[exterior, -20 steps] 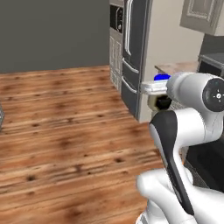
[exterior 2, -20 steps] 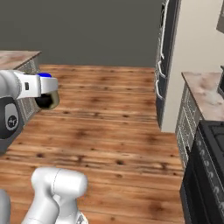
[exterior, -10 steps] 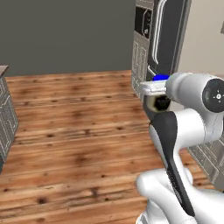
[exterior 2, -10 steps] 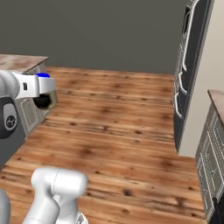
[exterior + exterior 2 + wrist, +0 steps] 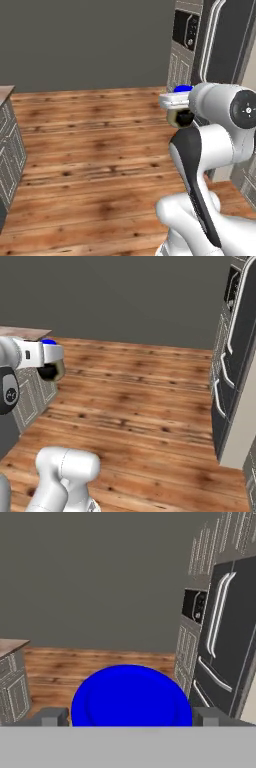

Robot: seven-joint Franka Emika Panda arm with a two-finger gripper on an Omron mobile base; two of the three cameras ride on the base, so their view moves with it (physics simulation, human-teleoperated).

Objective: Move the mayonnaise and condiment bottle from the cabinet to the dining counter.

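Blue-lidded stubby cream mayonnaise jar (image 5: 131,696) sits clamped in the white arm's hand (image 5: 176,106) above the wooden floor (image 5: 145,401), mid-carry; next it needs bringing to the dining surface.

Even, flat rendered light, soft faint shadows, slightly blurry, no glare.

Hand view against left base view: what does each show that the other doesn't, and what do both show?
Hand view alone: the mayonnaise's whole round blue lid between the gripper's fingertips, with the jaws closed on it. Left base view alone: the arm carrying the jar above the wooden floor. Both: the dark fridge, the grey wall and the floor.
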